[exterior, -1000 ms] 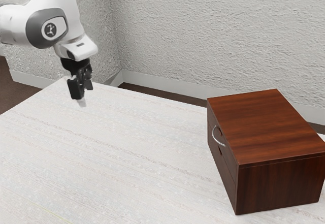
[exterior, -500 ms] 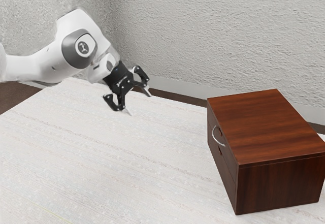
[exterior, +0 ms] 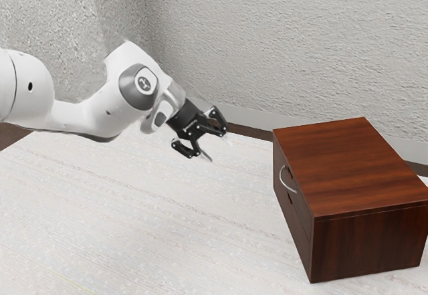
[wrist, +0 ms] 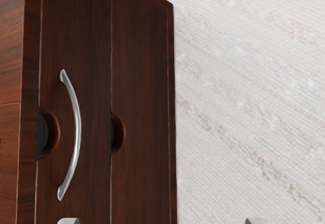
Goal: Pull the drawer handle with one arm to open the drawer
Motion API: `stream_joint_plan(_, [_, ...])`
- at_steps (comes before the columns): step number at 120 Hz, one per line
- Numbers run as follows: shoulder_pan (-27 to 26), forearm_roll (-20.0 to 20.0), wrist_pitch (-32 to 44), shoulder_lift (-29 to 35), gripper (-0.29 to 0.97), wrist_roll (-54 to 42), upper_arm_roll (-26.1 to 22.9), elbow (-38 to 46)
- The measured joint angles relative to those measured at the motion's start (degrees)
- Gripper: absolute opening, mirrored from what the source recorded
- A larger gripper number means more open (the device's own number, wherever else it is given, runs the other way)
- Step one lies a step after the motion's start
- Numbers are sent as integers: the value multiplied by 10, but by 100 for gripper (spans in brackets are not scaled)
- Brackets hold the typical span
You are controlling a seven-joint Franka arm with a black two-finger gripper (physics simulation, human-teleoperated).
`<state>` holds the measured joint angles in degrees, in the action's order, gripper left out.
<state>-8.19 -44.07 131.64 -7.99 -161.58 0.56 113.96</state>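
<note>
As it hovers spread open (over the table point(exterior: 134, 228)), the end effector point(exterior: 217, 144) faces the drawer handle point(exterior: 286, 179).

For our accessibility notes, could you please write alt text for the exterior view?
A white robot arm reaches from the view's left, its open black gripper in the air, short of a dark wooden box on a pale table. The box's curved metal handle faces the gripper.
</note>
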Motion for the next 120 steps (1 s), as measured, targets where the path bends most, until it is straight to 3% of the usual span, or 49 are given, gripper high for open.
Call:
stream_joint_plan(10, [-2, -6, 16, -13, 38, -44, -14, -6])
stream_joint_plan(52, [-7, -58, 50, -50, 36, -44, -33, -22])
stream_joint_plan(120, [-8, -72, 86, -126, 34, -44, -82, -84])
